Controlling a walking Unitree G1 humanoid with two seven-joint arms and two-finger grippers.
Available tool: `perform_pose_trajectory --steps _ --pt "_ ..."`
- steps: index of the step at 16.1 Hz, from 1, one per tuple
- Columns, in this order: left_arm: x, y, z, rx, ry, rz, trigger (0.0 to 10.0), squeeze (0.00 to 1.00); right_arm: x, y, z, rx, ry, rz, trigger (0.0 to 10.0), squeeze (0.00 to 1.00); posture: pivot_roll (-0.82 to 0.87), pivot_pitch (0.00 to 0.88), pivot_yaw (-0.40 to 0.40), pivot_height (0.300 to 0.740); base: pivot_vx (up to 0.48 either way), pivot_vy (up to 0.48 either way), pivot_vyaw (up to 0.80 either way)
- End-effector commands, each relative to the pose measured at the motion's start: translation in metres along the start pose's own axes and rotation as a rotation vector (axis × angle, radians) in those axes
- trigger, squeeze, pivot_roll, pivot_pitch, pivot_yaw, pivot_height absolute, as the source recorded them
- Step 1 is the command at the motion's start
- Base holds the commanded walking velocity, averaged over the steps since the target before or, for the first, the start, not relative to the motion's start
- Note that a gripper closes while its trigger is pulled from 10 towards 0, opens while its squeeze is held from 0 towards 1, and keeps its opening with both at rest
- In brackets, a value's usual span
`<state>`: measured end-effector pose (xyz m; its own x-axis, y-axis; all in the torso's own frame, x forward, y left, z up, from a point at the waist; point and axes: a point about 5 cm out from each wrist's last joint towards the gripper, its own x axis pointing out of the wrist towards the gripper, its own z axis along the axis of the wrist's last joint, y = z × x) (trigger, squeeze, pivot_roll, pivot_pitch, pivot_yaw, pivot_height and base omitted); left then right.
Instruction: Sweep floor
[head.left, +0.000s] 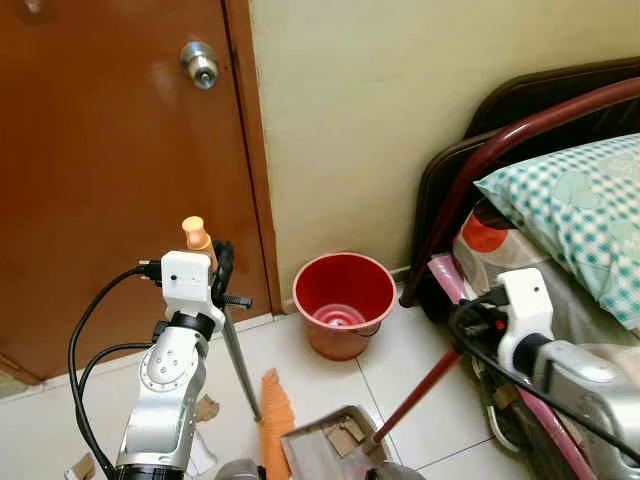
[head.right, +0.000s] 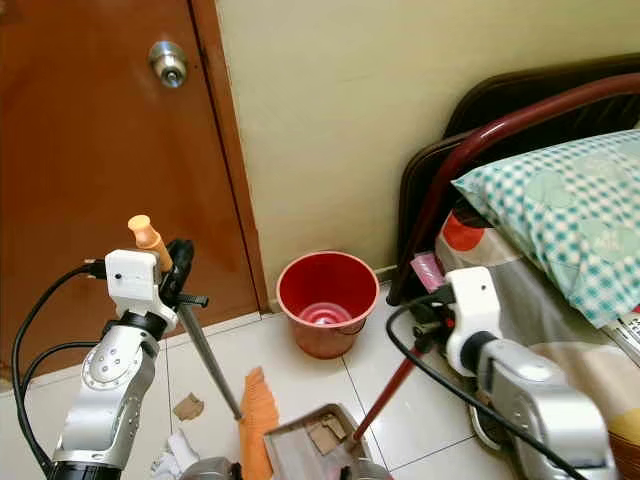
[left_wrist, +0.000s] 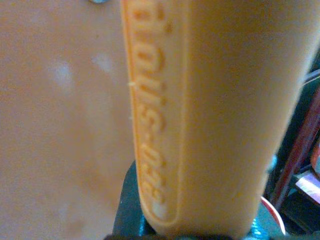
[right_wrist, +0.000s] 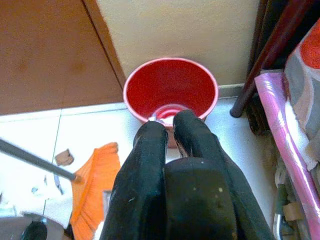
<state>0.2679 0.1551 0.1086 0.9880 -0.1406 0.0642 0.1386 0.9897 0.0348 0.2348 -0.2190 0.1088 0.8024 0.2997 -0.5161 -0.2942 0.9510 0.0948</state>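
My left gripper (head.left: 222, 272) is shut on the broom handle (head.left: 240, 365) just under its orange grip (left_wrist: 200, 115), which rises above my wrist. The grey shaft slants down to the orange bristles (head.left: 275, 418) on the white tiles. Against the bristles lies a grey dustpan (head.left: 318, 452) holding cardboard scraps (head.left: 347, 435). Its red handle (head.left: 420, 392) runs up to my right gripper (head.left: 468, 322), which is shut on its top end. In the right wrist view the black fingers (right_wrist: 150, 150) point at the red bucket (right_wrist: 170, 92) standing by the wall.
A brown door (head.left: 110, 150) is shut at the left. A bed with a red rail (head.left: 520, 125) and checked pillow (head.left: 580, 205) crowds the right side. Loose cardboard scraps (head.right: 187, 406) and a white scrap (head.right: 180, 450) lie on the floor near my left arm.
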Motion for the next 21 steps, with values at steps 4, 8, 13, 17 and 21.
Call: perform_pose_trajectory --steps 4,8,13,17,21 --pt "0.002 0.001 0.003 0.027 -0.016 -0.019 10.0 0.0 -0.008 -0.004 -0.008 -0.02 0.134 0.048 10.0 0.0 -0.05 0.038 0.012 0.74 0.0 0.0 0.0" --pt "0.002 0.004 0.001 0.041 -0.012 0.008 10.0 0.0 0.017 0.0 0.002 0.005 -0.059 -0.169 10.0 0.0 -0.05 0.037 0.012 0.74 0.0 0.0 0.0" --pt "0.0 0.012 -0.005 0.07 0.014 0.039 10.0 0.0 0.028 0.006 -0.001 0.061 -0.192 -0.417 10.0 0.0 -0.04 0.032 0.022 0.74 0.0 0.0 0.0" --pt "0.002 0.005 -0.007 0.071 0.014 0.038 10.0 0.0 0.037 0.003 -0.012 0.049 -0.274 -0.48 10.0 0.0 -0.04 0.032 0.014 0.74 0.0 0.0 0.0" --pt "0.0 0.005 -0.009 0.066 0.011 0.052 10.0 0.0 0.043 0.006 -0.018 0.096 -0.273 -0.464 2.2 0.0 -0.04 0.032 0.006 0.74 0.0 0.0 0.0"
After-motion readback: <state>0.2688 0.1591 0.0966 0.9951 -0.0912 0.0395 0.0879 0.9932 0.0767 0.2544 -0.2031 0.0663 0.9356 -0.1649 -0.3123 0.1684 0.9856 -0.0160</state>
